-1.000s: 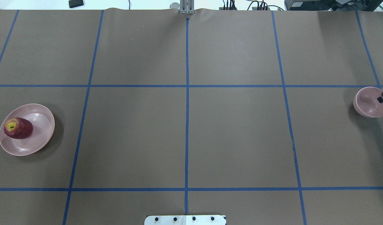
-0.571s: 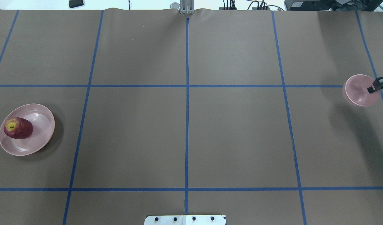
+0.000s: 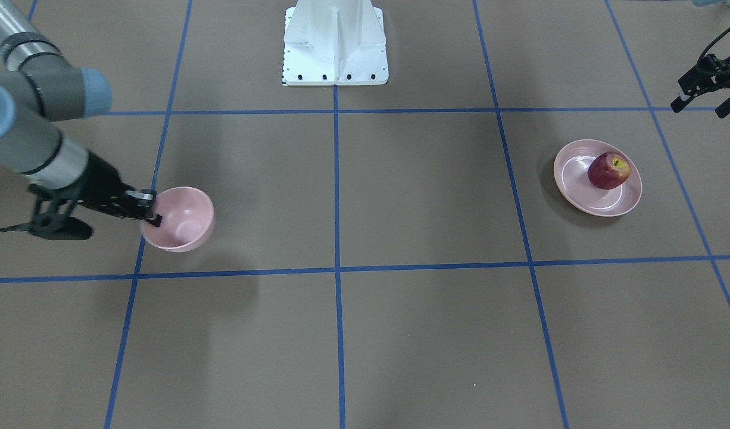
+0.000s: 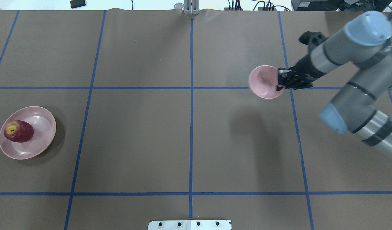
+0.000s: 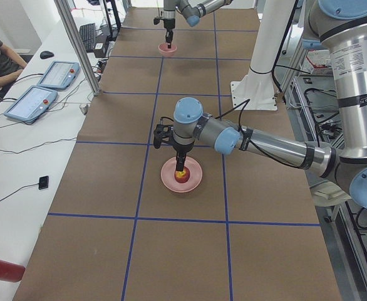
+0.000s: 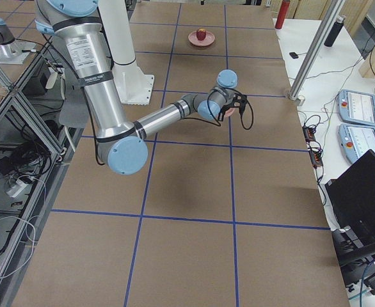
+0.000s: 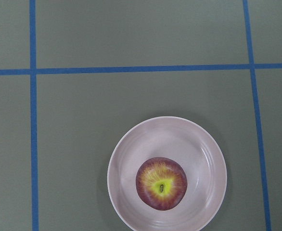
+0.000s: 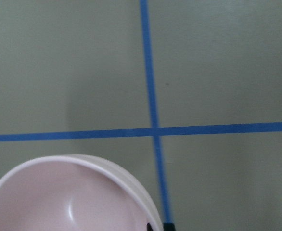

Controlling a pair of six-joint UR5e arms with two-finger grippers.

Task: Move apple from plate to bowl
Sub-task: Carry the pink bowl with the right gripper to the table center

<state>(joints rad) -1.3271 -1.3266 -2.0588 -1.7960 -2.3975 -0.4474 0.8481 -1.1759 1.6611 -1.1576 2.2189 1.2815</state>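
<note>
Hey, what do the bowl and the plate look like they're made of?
The bowl is smooth, glossy pale pink, with a bright highlight streak inside in the right wrist view. That suggests plastic or melamine, though glazed ceramic can't be ruled out. The plate shows the same pale pink, a soft sheen and a thin white ring, so it is probably the same material.

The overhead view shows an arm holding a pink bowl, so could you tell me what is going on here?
The right gripper grips the bowl by its rim and holds it clear of the table, on the robot's right half. The apple lies on the plate at the far left, not yet moved. The left gripper hangs above the plate without touching the apple.
</note>
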